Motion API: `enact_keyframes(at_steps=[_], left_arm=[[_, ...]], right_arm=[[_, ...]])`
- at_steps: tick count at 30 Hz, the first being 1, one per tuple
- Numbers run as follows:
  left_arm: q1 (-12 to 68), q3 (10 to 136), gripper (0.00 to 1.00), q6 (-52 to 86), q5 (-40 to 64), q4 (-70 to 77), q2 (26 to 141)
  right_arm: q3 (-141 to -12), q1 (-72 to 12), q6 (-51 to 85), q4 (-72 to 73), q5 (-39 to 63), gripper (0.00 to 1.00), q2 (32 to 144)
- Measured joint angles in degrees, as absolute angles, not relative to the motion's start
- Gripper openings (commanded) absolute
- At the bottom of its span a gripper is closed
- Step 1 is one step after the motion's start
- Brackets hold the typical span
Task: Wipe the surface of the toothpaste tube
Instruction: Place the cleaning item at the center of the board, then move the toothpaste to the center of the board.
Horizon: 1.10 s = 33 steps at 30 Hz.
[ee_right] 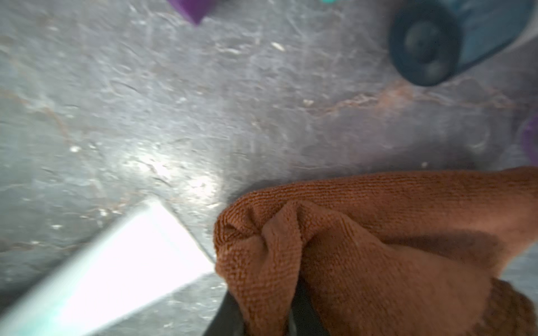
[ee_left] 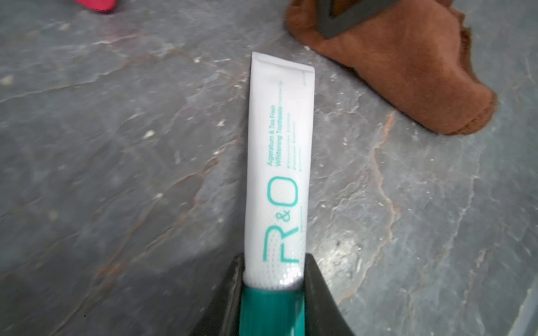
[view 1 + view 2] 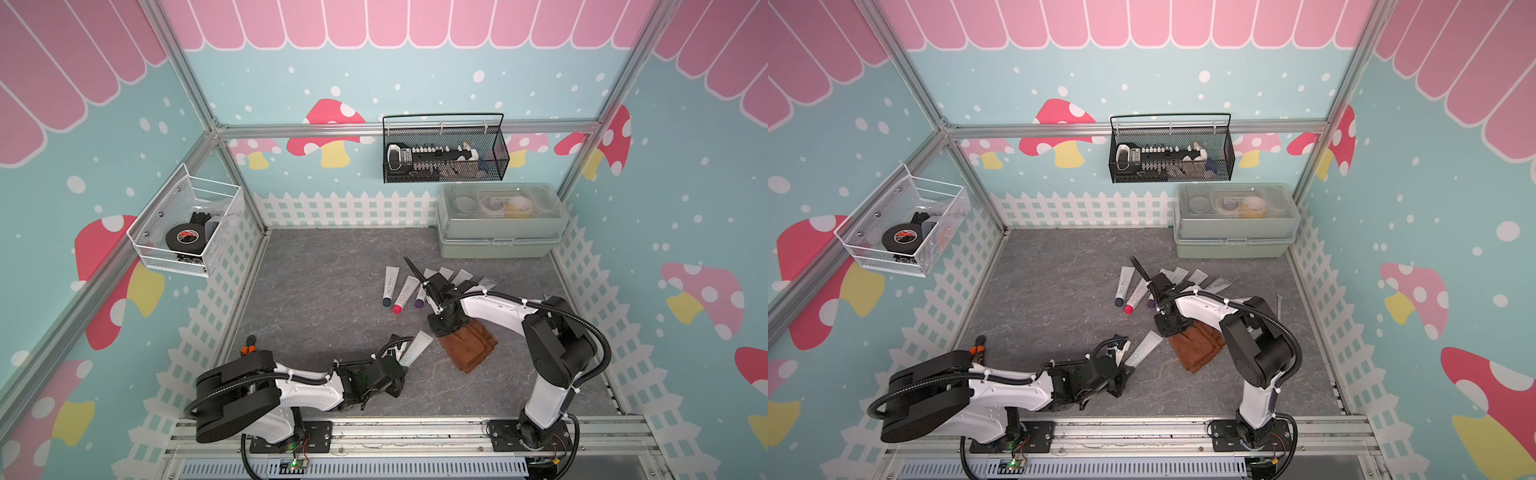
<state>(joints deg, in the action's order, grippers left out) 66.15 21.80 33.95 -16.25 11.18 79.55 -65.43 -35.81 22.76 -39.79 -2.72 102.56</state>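
A white toothpaste tube (image 3: 417,348) (image 3: 1144,349) with teal lettering and a teal cap lies on the grey table. My left gripper (image 3: 395,369) (image 3: 1121,366) (image 2: 275,261) is shut on its cap end, and the tube (image 2: 279,163) points away from the jaws toward a brown cloth (image 2: 393,72). The right gripper (image 3: 442,328) (image 3: 1167,328) (image 1: 267,317) sits over the cloth's (image 3: 471,347) (image 3: 1198,347) far corner, with a fold of cloth (image 1: 378,247) pinched between its fingers. The tube's flat end (image 1: 116,270) lies just beside the cloth, apart from it.
Several other tubes (image 3: 392,282) fan out on the table behind the right gripper, partly hidden by the arm. A green lidded box (image 3: 500,220) stands at the back right. A black mesh basket (image 3: 444,153) and a white mesh basket (image 3: 187,224) hang on the walls.
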Motion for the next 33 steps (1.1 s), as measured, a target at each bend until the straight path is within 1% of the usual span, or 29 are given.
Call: enact_keyframes(at_steps=[6, 8, 9, 12, 13, 14, 15, 21, 27, 33], left_arm=[[66.13, 19.22, 0.27, 38.85, -21.32, 0.62, 70.11], [66.13, 18.41, 0.28, 40.23, -22.65, -2.70, 66.96], [66.13, 18.04, 0.28, 40.86, -23.22, -4.40, 65.25], [66.13, 17.50, 0.29, 42.30, -24.56, -7.99, 61.76], [66.04, 17.50, 0.29, 42.74, -24.93, -8.91, 61.08], [65.95, 17.50, 0.29, 43.13, -25.19, -9.61, 60.69], [65.71, 17.50, 0.29, 43.35, -25.54, -10.26, 60.53], [61.58, 18.92, 0.29, 44.60, -26.98, -13.52, 62.70], [52.03, 22.52, 0.29, 42.92, -26.04, -13.87, 66.92], [43.51, 26.81, 0.30, 38.13, -22.20, -10.96, 73.01]], right_arm=[[-63.59, -35.64, 22.70, -40.64, -2.44, 0.24, 99.66], [-63.48, -35.62, 22.74, -41.06, -2.02, 0.30, 98.70], [-63.48, -35.62, 22.74, -41.25, -1.74, 0.40, 98.13], [-63.48, -35.62, 22.35, -41.91, -0.54, 0.76, 96.25], [-63.48, -35.66, 22.24, -42.17, -0.16, 0.86, 95.48], [-63.48, -35.70, 22.09, -42.41, 0.10, 0.95, 94.76], [-63.48, -35.75, 22.00, -42.70, 0.38, 0.98, 93.89], [-63.66, -36.82, 21.47, -44.42, 0.99, 0.99, 88.23], [-64.23, -36.86, 21.65, -45.01, 0.67, 0.99, 83.11], [-63.35, -36.86, 22.81, -43.86, -1.10, 0.99, 80.86]])
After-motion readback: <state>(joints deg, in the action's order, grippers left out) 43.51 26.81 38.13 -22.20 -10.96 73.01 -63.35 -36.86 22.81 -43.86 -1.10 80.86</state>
